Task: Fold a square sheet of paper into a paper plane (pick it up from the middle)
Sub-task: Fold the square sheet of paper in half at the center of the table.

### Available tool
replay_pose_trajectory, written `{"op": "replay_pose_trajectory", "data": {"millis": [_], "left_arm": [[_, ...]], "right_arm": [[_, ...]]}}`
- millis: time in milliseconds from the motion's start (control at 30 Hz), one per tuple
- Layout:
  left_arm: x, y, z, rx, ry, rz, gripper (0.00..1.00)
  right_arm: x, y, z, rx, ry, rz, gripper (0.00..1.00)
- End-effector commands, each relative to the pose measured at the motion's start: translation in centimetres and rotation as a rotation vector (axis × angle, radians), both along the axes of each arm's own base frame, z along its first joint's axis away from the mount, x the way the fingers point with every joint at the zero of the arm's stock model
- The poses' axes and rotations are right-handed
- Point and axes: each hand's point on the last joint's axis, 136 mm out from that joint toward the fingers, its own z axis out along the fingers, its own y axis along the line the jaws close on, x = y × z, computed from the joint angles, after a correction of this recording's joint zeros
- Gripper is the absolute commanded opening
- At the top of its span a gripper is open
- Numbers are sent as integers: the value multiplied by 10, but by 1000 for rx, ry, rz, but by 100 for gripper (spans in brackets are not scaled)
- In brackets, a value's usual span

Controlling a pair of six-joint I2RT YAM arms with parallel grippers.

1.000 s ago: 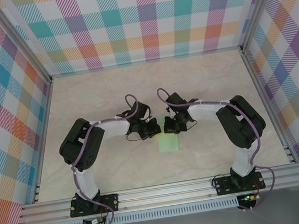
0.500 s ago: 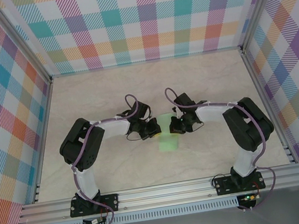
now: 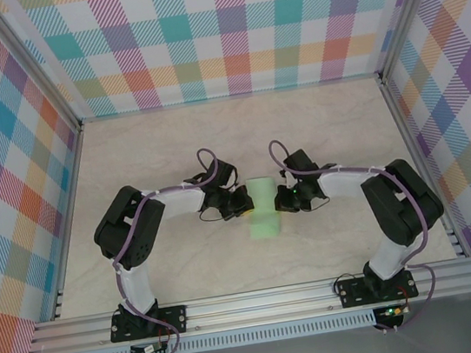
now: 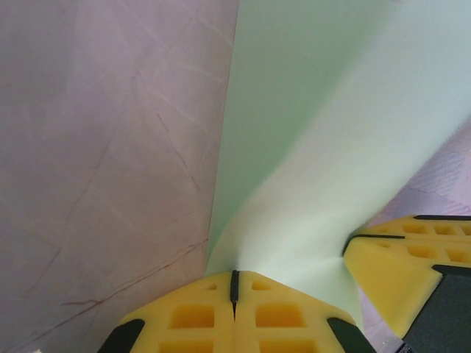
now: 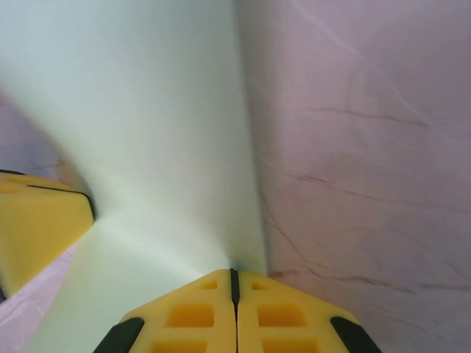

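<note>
Left gripper: my left gripper [image 3: 243,204] sits just left of the frame's centre in the top view, its jaws pressed together on the left edge of the sheet of paper [image 3: 265,214].
Left wrist view: my two yellow fingers [image 4: 199,318] meet at the bottom centre with only a thin seam between them. The pale mint-green paper comes out of that seam and fans toward the upper right.
Right gripper: my right gripper [image 3: 284,201] is just right of centre in the top view, facing the left one, and is clamped on the sheet's right edge.
Right wrist view: my yellow fingers [image 5: 280,316] are closed at the bottom centre, and the paper rises from them toward the upper left.
Sheet: it is at the middle of the marbled table [image 3: 153,153], a narrow upright strip between the two grippers. It bows between the two pinches; I cannot tell how much of it touches the table.
Left arm pose: base at lower left on the aluminium rail [image 3: 262,300], elbow out to the left, forearm reaching right toward centre.
Right arm pose: mirrored, with the base at lower right, the elbow out to the right and the forearm reaching left.
Cut off: each wrist view catches a corner of the other gripper's yellow finger at its edge, and the rest of it is out of frame.
Hard to make out: the creases in the sheet wash out in the blur close to the lens.
</note>
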Motion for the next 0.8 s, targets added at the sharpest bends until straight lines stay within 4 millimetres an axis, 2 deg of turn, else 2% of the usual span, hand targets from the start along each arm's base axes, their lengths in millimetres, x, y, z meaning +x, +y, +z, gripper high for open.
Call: {"op": "replay_pose_trajectory", "data": {"millis": [0,67,133,267,333,400,633,767], "left_arm": [[-64,80,-89,397,241,27,0],[-63,79,-88,394,239,25,0],[-64,79,-88,391,240,19,0],[-64,77,-87,384,242,12,0],[-64,77,-87,386,244,9,0],[-63,77,-87,387,242,10,0],[-62,76,-84,387,243,8,0],[-63,77,-85,394,252,4,0]], "right_arm": [[-1,-14,-8,-25,-17,-15,6],[0,-13,-12,-18,1,-19,6],[4,-8,-5,14,-16,-27,5],[20,4,39,108,-141,-23,6],[24,11,55,146,-173,-7,6],[24,18,54,167,-154,17,6],[25,41,31,224,-77,84,6],[28,40,17,202,-56,69,7]]}}
